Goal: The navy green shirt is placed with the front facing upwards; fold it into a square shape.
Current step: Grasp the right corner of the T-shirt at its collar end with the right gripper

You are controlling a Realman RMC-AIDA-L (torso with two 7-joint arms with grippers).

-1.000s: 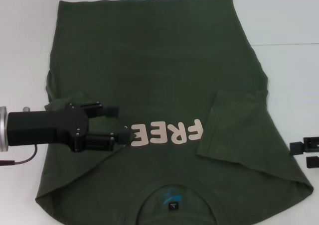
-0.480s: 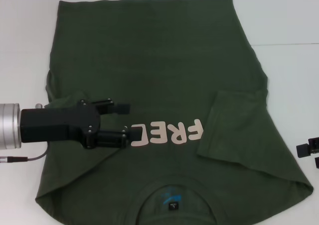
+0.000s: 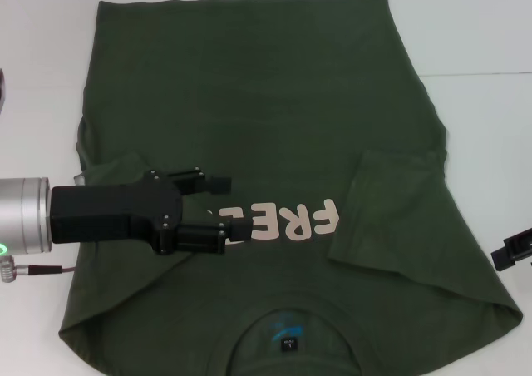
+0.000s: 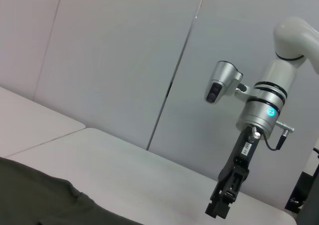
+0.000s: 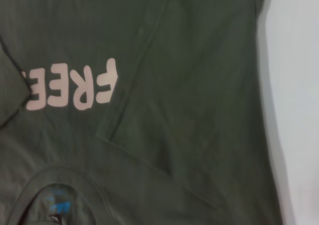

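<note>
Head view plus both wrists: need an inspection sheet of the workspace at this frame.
Surface: white table, bare around the cloth.
Job's thing: navy green shirt lies flat, front up, collar nearest the robot; both sleeves folded in over the chest, the left one partly covering the pink lettering.
Clutter: nothing seen.
Grippers: left gripper open, raised over the shirt's chest at the lettering, reaching in from the left side; right gripper at the table's right edge, off the shirt, only partly in frame.
Cables: thin cable at the left wrist, beside the shirt's left edge.
Surroundings: plain grey wall panels behind the table.
</note>
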